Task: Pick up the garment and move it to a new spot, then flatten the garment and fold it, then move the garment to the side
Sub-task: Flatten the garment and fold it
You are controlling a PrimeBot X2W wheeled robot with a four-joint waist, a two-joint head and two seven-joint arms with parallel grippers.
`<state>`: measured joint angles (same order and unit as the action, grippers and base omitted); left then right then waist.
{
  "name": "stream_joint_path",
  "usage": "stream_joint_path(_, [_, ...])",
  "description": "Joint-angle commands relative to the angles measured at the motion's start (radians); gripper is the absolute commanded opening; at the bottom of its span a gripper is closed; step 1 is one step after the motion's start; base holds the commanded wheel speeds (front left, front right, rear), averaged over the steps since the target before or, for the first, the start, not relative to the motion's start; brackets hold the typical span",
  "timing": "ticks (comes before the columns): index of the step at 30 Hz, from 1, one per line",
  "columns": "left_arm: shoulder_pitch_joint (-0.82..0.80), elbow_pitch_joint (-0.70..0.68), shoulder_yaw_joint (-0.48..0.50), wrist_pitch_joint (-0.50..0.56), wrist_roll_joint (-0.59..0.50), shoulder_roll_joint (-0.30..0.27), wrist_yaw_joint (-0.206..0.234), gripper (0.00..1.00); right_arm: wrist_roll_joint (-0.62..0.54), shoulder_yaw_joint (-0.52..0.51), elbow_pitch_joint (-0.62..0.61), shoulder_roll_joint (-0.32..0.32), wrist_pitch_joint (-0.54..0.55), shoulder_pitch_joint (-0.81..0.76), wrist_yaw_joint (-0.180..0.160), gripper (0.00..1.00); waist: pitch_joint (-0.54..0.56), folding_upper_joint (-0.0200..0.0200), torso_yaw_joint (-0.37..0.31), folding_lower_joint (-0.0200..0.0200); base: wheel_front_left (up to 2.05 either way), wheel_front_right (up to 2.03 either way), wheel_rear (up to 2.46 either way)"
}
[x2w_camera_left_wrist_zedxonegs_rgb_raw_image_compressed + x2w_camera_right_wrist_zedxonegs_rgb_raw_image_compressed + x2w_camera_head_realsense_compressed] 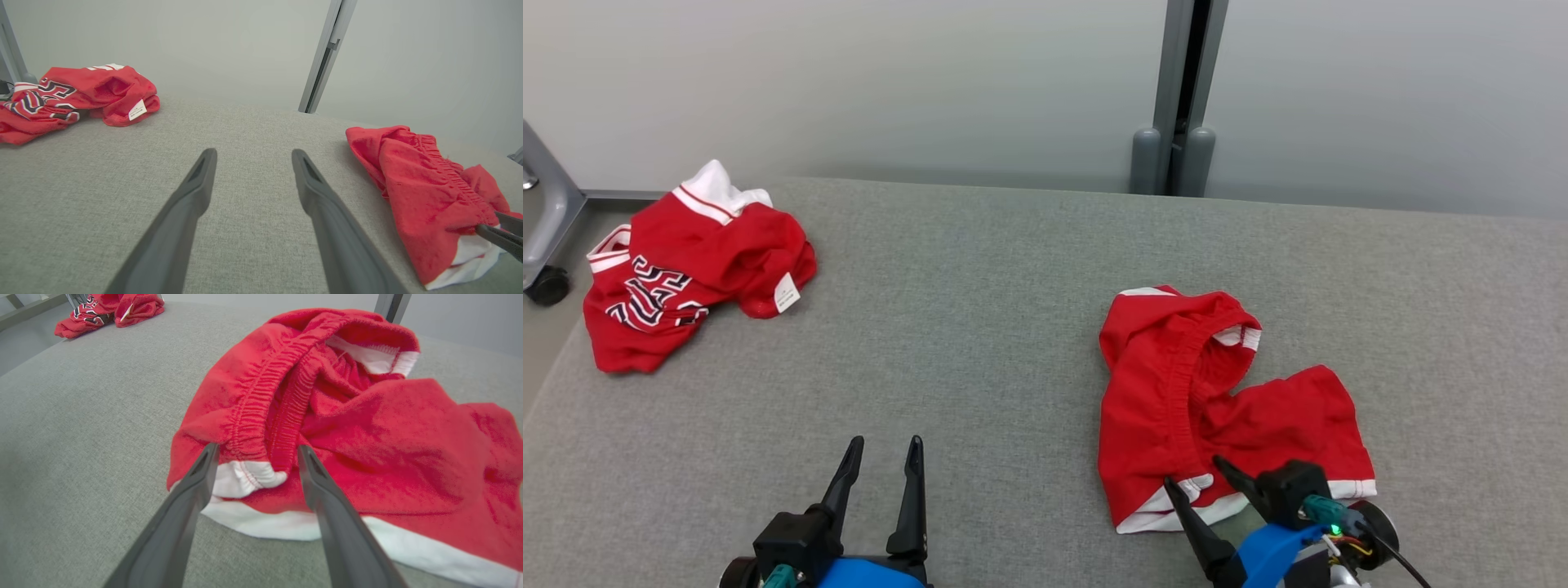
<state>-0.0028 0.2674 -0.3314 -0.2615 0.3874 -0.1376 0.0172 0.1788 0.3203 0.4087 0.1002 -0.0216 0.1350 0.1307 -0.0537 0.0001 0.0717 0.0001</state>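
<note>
Shirt (686, 269) lettering crumpled into folds, unreadable; its label (786, 292) too small to read. Shorts (1176, 392) hem partly covered by right gripper (1192, 470) fingers; shorts run off the right edge in both wrist views. Left gripper (886, 441) and right gripper bodies cut by head view's bottom edge. Wheeled frame (556, 214) cut at left edge.

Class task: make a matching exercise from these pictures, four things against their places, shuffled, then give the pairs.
1 crumpled red lettered jersey
2 red shorts with white hem
3 left end effector
4 grey metal post

A behind the grey fabric table
B open above bare fabric
C table's far left corner
D at the open right end effector

Pairs: 1-C, 2-D, 3-B, 4-A
</note>
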Motion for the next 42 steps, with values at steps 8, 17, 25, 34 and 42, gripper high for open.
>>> stream_joint_path(8, [-0.021,0.005,0.005,-0.003,0.006,-0.007,0.005,1.00,0.007,0.093,0.112,0.002,-0.029,0.148,0.000,0.00,-0.011,-0.0001,0.034,-0.0001,0.00,0.00,0.00])
stream_joint_path(17, [-0.035,0.007,0.000,-0.004,0.011,0.002,0.001,1.00,-0.003,0.327,0.208,-0.029,0.025,0.359,0.000,0.00,-0.022,-0.0001,0.078,-0.0001,0.00,0.00,0.00])
stream_joint_path(25, [-0.045,0.015,0.002,-0.004,0.016,0.010,0.003,1.00,0.073,0.564,0.362,-0.046,0.057,0.478,0.000,0.35,-0.034,-0.0001,0.135,-0.0001,0.00,0.00,0.00])
stream_joint_path(34, [-0.041,0.009,0.021,-0.005,0.012,0.011,0.008,1.00,0.188,0.691,0.379,-0.049,-0.059,0.526,0.000,1.00,-0.036,-0.0001,0.117,-0.0001,0.00,0.00,0.00])
stream_joint_path(42, [-0.036,-0.005,0.026,-0.005,-0.004,0.001,0.003,1.00,0.178,0.614,0.383,-0.048,-0.170,0.484,0.000,1.00,-0.017,-0.0001,0.032,-0.0001,0.00,0.00,0.00])
